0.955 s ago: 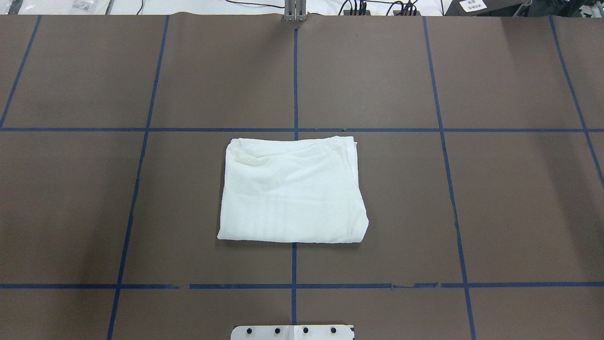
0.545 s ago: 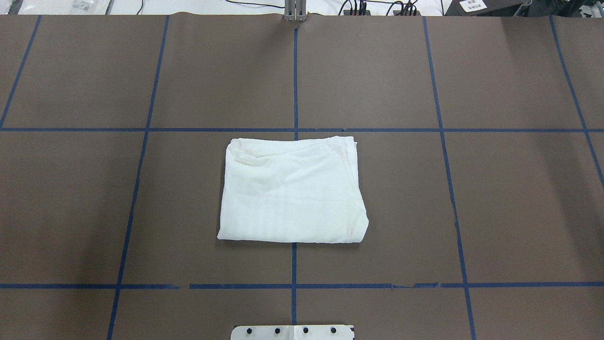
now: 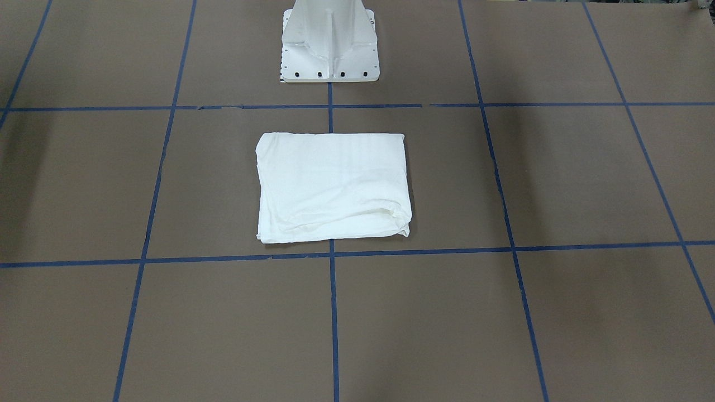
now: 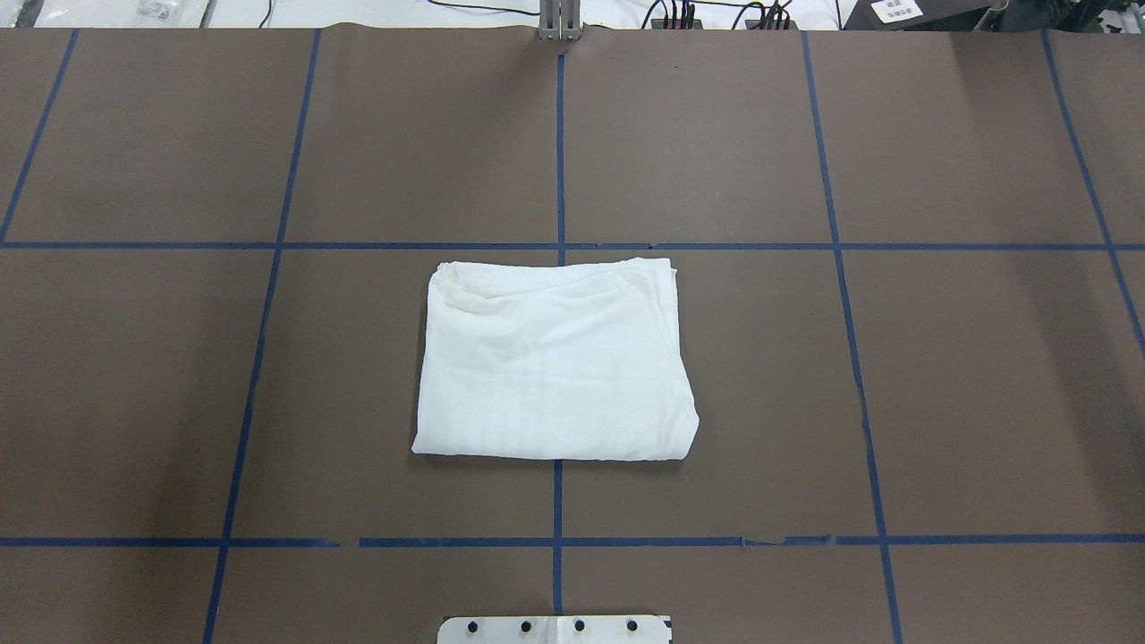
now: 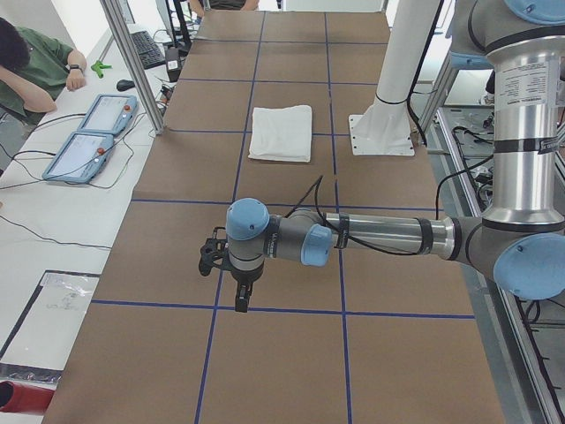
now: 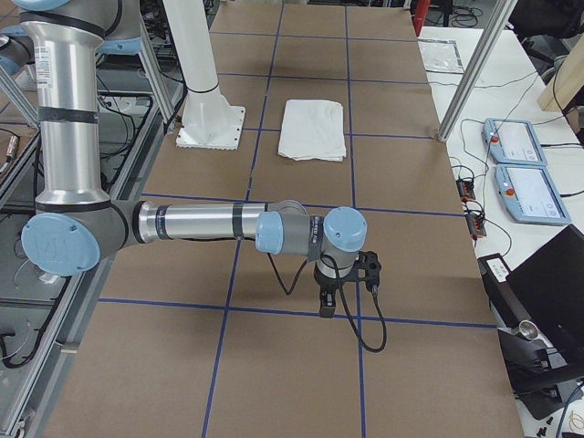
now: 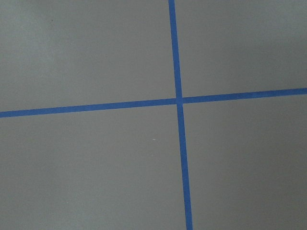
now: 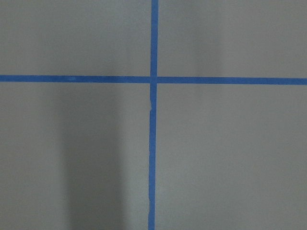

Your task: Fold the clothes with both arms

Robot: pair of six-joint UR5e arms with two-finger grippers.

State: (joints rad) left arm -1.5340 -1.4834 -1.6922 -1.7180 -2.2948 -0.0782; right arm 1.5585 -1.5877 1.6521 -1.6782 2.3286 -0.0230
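Observation:
The clothes are one white shirt [image 4: 555, 362], folded into a flat rectangle in the middle of the brown table [image 4: 984, 376]; it also shows in the front view as a shirt [image 3: 332, 187] just ahead of the pedestal. No printed text shows on it. Both arms stand far from it, out at the table's ends. The left gripper [image 5: 240, 299] points down over a tape line, seen only from the left side. The right gripper [image 6: 326, 306] does the same in the right side view. I cannot tell whether either is open or shut. Both wrist views hold only bare table and tape.
Blue tape lines [image 4: 559, 161] grid the table. The white pedestal base [image 3: 329, 42] stands behind the shirt. A person [image 5: 31, 71] sits beside the table's far side, by two teach pendants [image 5: 88, 132]. The same pendants [image 6: 525, 173] and a dark case lie on the side bench.

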